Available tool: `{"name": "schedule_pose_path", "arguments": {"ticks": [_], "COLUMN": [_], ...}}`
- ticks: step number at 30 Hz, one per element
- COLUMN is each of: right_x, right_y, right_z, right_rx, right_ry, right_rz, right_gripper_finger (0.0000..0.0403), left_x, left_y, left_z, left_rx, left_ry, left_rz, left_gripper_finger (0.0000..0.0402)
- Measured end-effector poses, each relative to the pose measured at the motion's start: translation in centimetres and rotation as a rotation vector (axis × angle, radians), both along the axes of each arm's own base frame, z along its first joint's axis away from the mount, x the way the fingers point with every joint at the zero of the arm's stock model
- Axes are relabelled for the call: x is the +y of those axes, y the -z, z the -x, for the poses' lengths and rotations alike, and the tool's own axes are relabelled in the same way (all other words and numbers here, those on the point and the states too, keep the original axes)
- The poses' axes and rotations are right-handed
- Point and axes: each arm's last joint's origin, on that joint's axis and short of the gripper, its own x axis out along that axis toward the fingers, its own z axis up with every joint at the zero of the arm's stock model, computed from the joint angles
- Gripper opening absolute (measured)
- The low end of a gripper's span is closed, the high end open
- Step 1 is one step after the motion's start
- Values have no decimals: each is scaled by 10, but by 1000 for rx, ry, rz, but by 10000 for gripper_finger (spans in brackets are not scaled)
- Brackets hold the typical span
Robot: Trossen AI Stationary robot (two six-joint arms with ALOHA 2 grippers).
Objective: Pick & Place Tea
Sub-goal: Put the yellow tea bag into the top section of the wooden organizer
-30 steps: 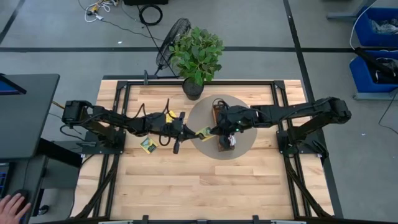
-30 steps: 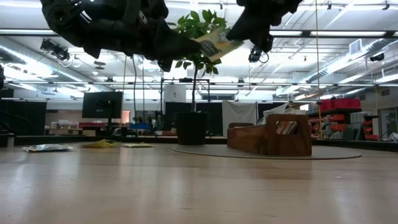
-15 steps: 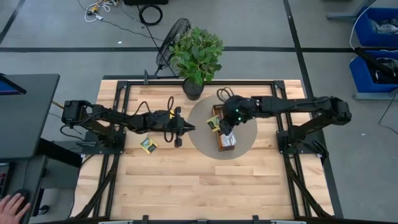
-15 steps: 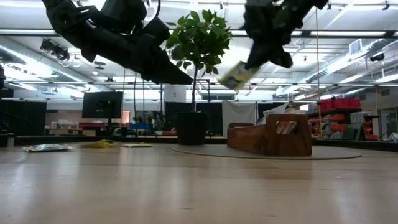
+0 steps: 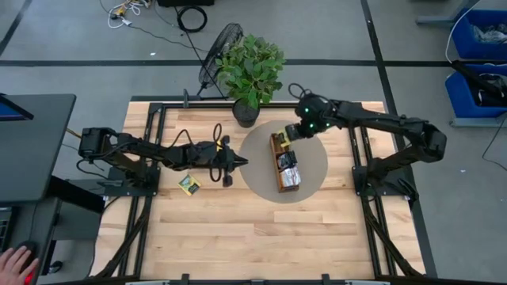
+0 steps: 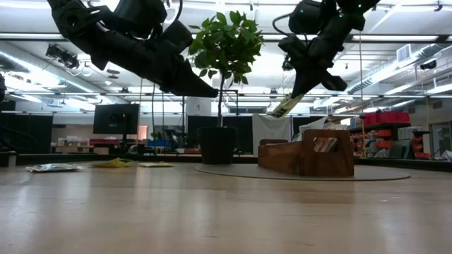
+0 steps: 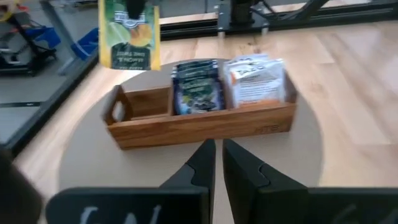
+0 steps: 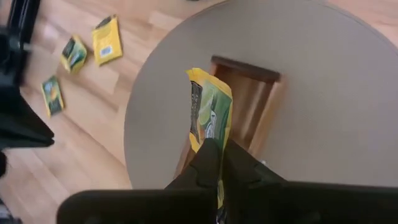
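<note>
A yellow-green tea sachet [image 7: 129, 34] hangs from my right gripper [image 8: 215, 155], which is shut on it above the far, empty end compartment [image 8: 249, 99] of the brown wooden tray [image 5: 285, 163]. The tray lies on a round grey mat [image 5: 313, 170] and holds navy sachets [image 7: 198, 87] and orange-and-white sachets [image 7: 258, 78] upright. My left gripper [image 7: 217, 158] hovers left of the mat, pointing at the tray, slightly open and empty. Loose sachets [image 8: 106, 40] lie flat on the wood on the left. My right gripper pinches the sachet's top edge [image 7: 132, 14] between its two fingers. The fingers come from above, slanting down. The sachet hangs below them, seen at a slant in the right wrist view [image 8: 208, 118], clear of the tray.
A potted plant [image 5: 252, 67] stands at the table's far edge, just left of the mat. A green-and-black sachet [image 5: 188, 184] lies on the near side of the left arm. Bare wood fills the near half of the table [image 5: 261, 237].
My right gripper has carried the sachet away from my left gripper's tips, toward the far right, to above the tray's far end. It has rolled, and the sachet now hangs downward instead of lying level. My left gripper has tipped a little and sunk slightly.
</note>
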Motion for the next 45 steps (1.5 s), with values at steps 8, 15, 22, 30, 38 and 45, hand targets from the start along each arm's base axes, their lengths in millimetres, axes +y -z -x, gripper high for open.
{"name": "schedule_pose_path", "arguments": {"ticks": [8,15,22,30,38,45], "right_x": [-15,-21,-30,-31,-33,-31], "right_y": [10,36,56,67,67,68], "right_z": [5,-10,-16,-21,-25,-22], "right_rx": [55,133,212,220,187,219], "right_ry": [73,70,76,49,44,10], "right_rz": [-61,-81,-76,-123,-112,-114], "right_gripper_finger": [0,0,0,10,45,88], "left_x": [1,2,2,2,1,1], "left_y": [1,2,2,2,3,3], "left_z": [1,1,1,1,1,2], "left_rx": [16,29,29,29,35,43], "left_ry": [-43,-43,-42,-43,-44,-44], "left_rz": [-32,-31,-34,-33,-29,-27], "left_gripper_finger": [32,32,32,32,32,32]}}
